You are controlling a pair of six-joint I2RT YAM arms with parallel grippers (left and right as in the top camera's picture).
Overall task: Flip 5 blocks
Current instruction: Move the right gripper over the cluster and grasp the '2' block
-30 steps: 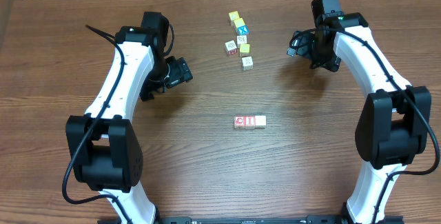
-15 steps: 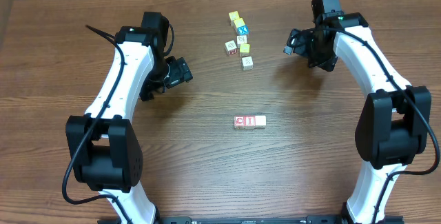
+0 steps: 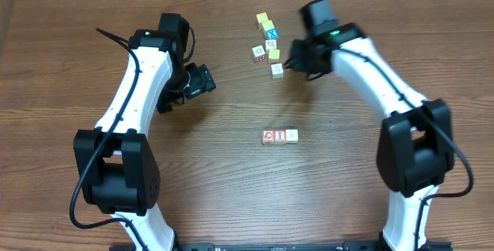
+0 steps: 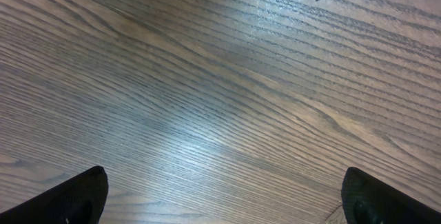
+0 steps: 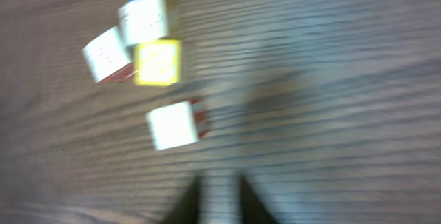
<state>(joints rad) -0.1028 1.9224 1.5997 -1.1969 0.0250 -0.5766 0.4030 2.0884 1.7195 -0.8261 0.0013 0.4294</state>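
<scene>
The right hand is hovering just beside the nearest pale block at the cluster's edge, tips close together and empty; it is partly open. I am planning to pinch that block by opposite sides and roll it over. The yellow cube is sitting near it, a row of blocks is lying apart on the table, and the left hand is hanging released.

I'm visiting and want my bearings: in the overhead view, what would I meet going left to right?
The left pincer → cluster of little blocks → right pincer. The short row of blocks overlaps these sideways, so it is left out.
</scene>
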